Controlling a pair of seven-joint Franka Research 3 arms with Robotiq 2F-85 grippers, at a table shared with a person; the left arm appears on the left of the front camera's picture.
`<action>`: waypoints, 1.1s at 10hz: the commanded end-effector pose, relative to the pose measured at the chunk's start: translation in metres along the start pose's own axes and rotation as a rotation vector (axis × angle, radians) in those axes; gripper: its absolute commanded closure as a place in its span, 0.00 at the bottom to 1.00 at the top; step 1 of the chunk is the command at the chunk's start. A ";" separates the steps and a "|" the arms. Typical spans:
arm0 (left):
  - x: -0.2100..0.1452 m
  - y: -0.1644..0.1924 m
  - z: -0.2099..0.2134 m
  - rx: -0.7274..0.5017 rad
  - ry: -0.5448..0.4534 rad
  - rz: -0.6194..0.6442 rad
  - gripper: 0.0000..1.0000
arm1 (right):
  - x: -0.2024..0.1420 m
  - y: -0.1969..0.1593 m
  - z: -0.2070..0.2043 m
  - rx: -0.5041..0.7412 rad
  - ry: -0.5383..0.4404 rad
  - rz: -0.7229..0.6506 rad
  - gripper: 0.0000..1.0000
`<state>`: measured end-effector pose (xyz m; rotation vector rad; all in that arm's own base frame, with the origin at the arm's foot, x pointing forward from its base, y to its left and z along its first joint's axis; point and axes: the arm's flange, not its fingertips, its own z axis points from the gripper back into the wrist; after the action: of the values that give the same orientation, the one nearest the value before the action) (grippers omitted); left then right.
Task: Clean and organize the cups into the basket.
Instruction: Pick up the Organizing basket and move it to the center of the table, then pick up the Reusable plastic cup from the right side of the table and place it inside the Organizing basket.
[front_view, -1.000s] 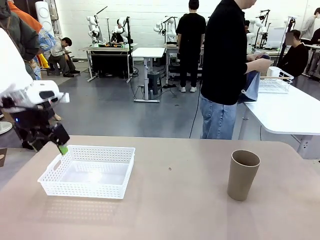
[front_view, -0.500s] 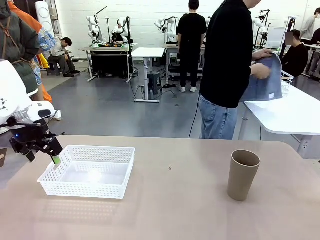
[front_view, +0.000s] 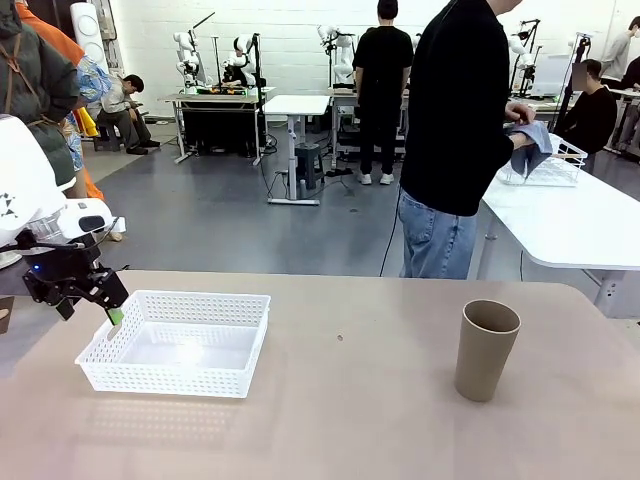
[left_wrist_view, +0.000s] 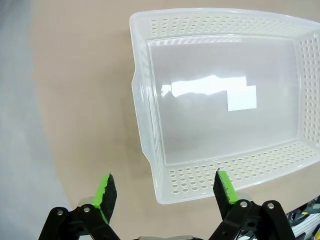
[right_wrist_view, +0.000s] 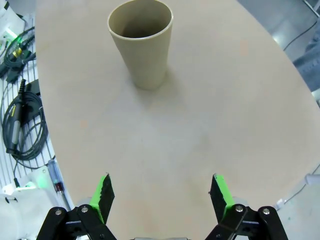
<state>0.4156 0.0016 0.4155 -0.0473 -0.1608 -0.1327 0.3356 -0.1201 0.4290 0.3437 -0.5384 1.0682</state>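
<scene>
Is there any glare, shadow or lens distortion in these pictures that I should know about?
Left wrist view: bright light reflections lie on the glossy floor of the basket, and its rim bows from the wide lens. Front view: a milder glare patch on the basket floor. Right wrist view: a soft shadow beside the cup; the edge of the table looks curved.

White wall (front_view: 290, 25) at the back; grey floor (front_view: 220, 220); white table (front_view: 297, 103) mid-room; tan tabletop (front_view: 360, 420) nearest.

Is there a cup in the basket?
No, the basket has a bare floor in the left wrist view, and a tan cup stands on the table well away from it.
</scene>
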 end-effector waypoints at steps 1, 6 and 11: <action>0.000 0.001 -0.002 0.000 0.003 0.002 0.00 | 0.000 0.000 0.000 0.000 0.000 0.000 0.00; 0.083 -0.002 -0.038 -0.001 0.103 0.158 0.00 | -0.020 -0.083 -0.034 0.110 -0.391 0.296 0.00; 0.076 0.001 -0.044 -0.003 0.102 0.137 0.00 | -0.025 -0.083 -0.032 0.116 -0.442 0.274 0.00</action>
<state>0.5083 -0.0139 0.3815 -0.0540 -0.0461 0.0248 0.4087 -0.1605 0.3855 0.6475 -0.9098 1.2629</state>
